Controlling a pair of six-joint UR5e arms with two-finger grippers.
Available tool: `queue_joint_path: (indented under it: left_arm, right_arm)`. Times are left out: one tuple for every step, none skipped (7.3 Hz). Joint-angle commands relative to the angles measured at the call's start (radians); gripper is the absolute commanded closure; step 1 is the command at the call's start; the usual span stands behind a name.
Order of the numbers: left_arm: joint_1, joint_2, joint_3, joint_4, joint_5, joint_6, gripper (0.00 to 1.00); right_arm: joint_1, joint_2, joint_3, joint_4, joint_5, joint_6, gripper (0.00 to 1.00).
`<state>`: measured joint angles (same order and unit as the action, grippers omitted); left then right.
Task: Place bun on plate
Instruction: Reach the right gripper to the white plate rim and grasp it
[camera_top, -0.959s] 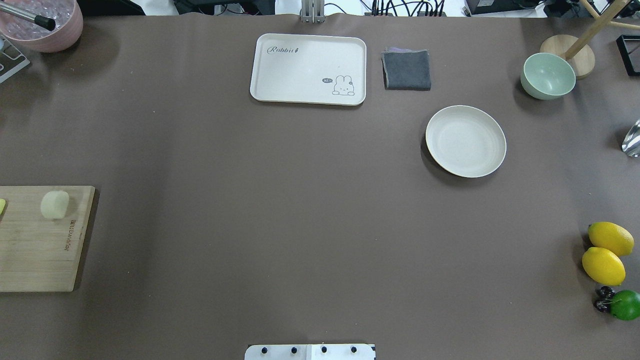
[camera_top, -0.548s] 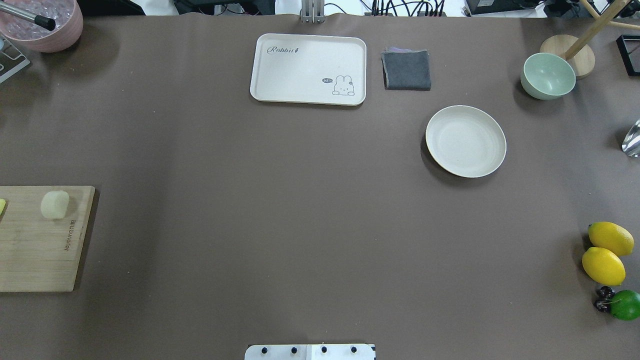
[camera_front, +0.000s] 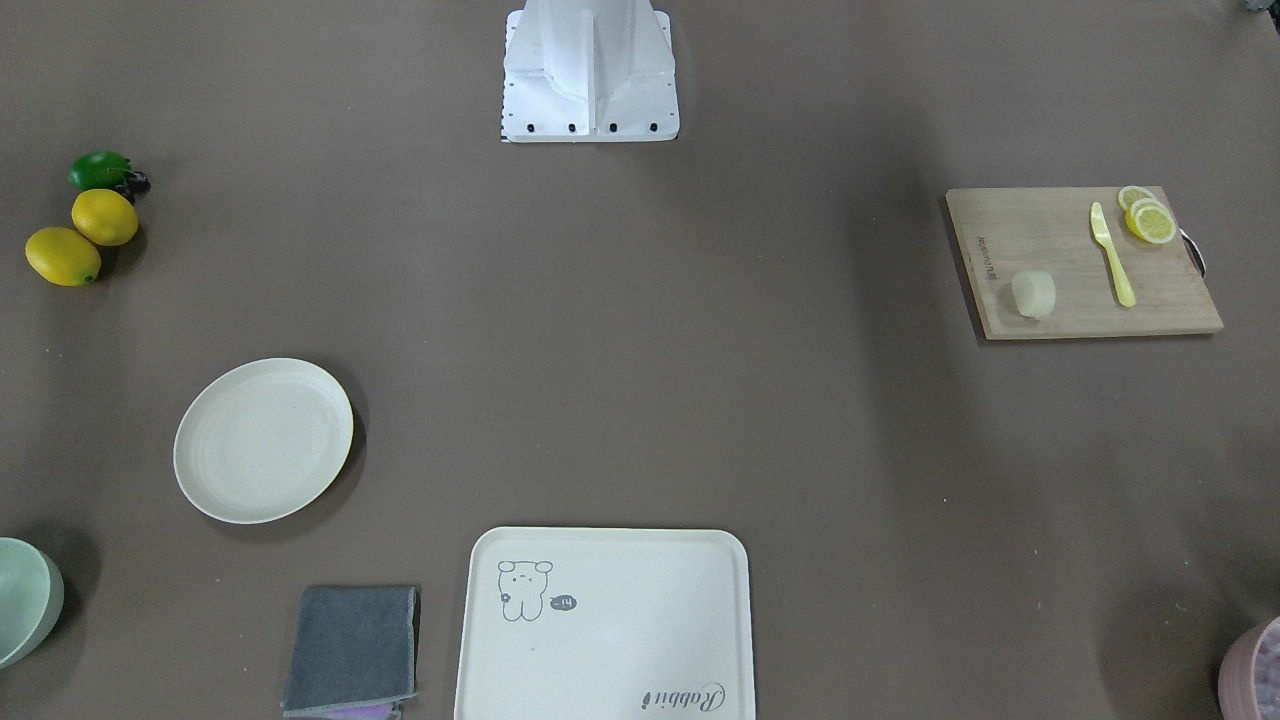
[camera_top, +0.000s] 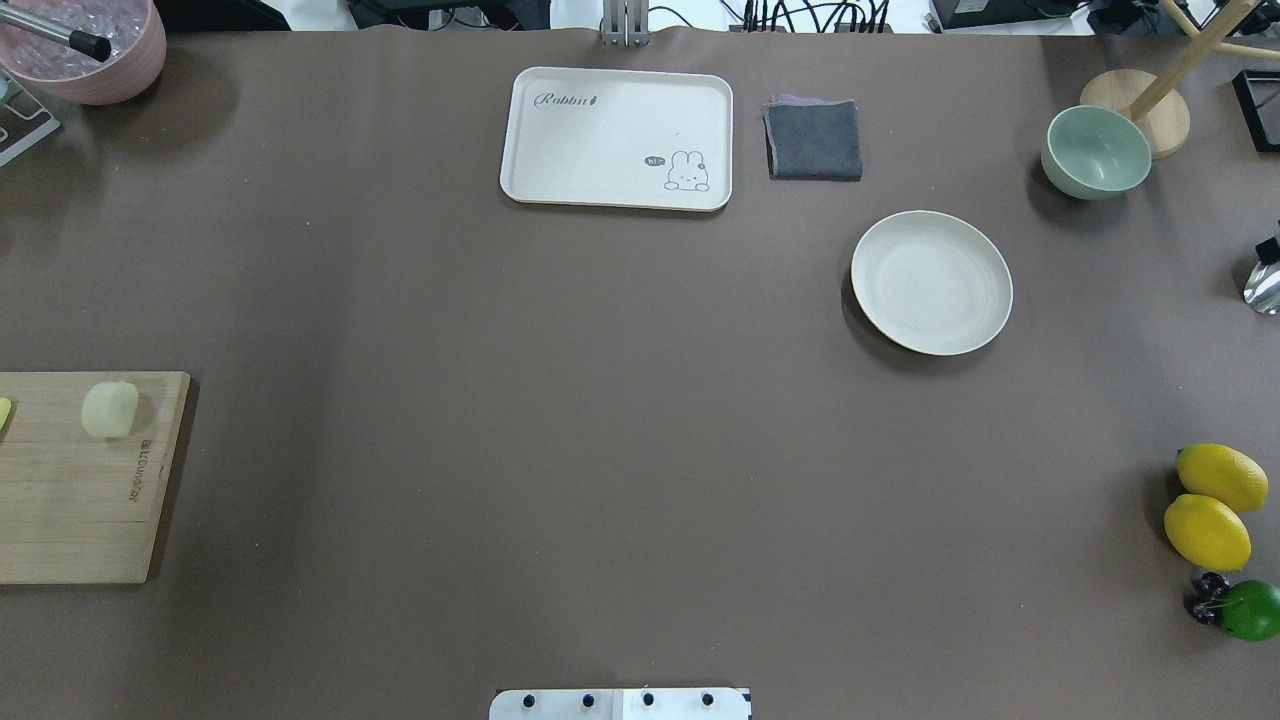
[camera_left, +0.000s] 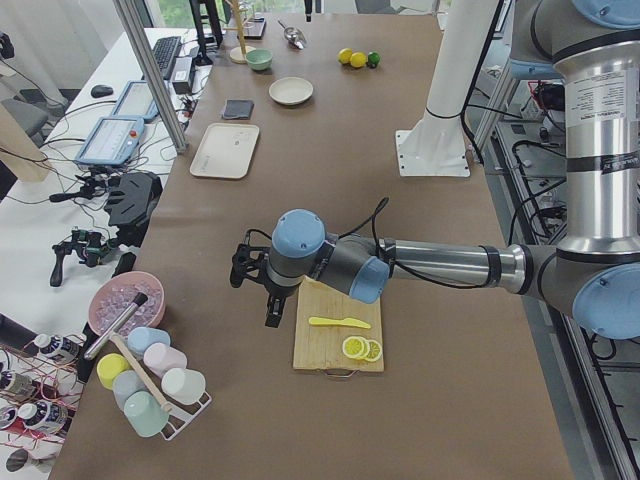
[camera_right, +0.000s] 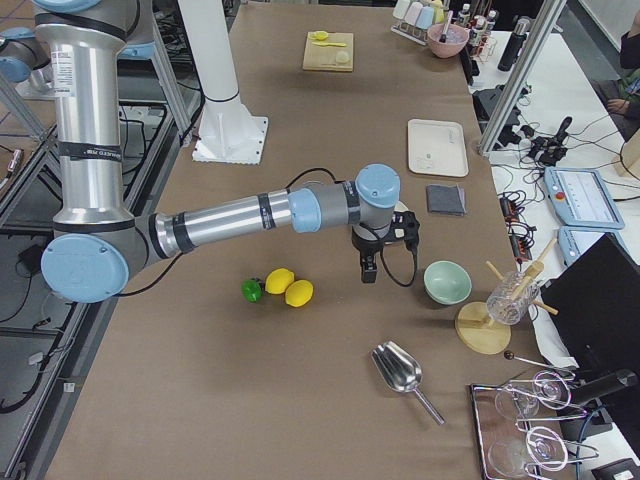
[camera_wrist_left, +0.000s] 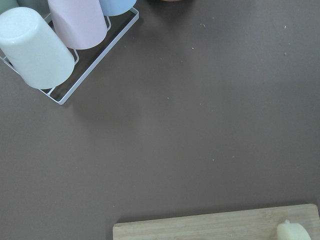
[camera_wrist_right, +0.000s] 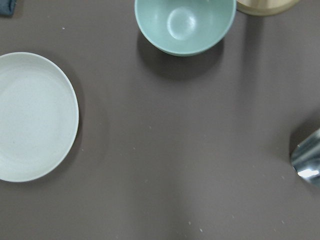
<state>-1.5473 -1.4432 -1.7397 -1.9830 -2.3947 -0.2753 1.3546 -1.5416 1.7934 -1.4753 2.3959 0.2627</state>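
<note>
The bun (camera_top: 109, 409) is a pale cream lump resting on the wooden cutting board (camera_top: 70, 500) at the table's left edge; it also shows as the bun (camera_front: 1033, 293) and at the bottom corner of the left wrist view as the bun (camera_wrist_left: 294, 232). The plate (camera_top: 931, 282), round and cream-white with nothing on it, lies at the right; the right wrist view catches the plate (camera_wrist_right: 30, 117) too. My left gripper (camera_left: 272, 312) hangs beside the board and my right gripper (camera_right: 367, 270) hangs near the green bowl. Both show only in the side views, so I cannot tell their state.
A cream tray (camera_top: 617, 138) and a grey cloth (camera_top: 814, 140) lie at the far side. A green bowl (camera_top: 1095, 152), a metal scoop (camera_top: 1265, 280), two lemons (camera_top: 1210, 505) and a lime (camera_top: 1250, 610) line the right edge. A yellow knife (camera_front: 1112, 255) and lemon slices (camera_front: 1148, 218) share the board.
A small dark shape has appeared at the right edge of the overhead view, just above the scoop. The bun, plate and other items have not moved.
</note>
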Motion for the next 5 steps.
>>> queue_joint_path:
  left_arm:
    - [0.001, 0.007, 0.025, -0.111, 0.002, -0.069, 0.02]
    - [0.001, 0.007, 0.028, -0.120, 0.005, -0.073, 0.02]
    - [0.001, 0.006, 0.032, -0.126, 0.005, -0.068, 0.02]
    - [0.001, 0.006, 0.031, -0.128, 0.005, -0.073, 0.02]
    - [0.001, 0.006, 0.031, -0.128, 0.005, -0.073, 0.02]
  right_arm:
    - [-0.143, 0.069, -0.110, 0.296, -0.079, 0.259, 0.00]
    - [-0.232, 0.115, -0.168, 0.390, -0.168, 0.382, 0.00]
    - [-0.305, 0.141, -0.201, 0.458, -0.216, 0.445, 0.00]
    - [-0.349, 0.147, -0.231, 0.504, -0.251, 0.510, 0.00]
    - [-0.394, 0.149, -0.259, 0.542, -0.279, 0.533, 0.00]
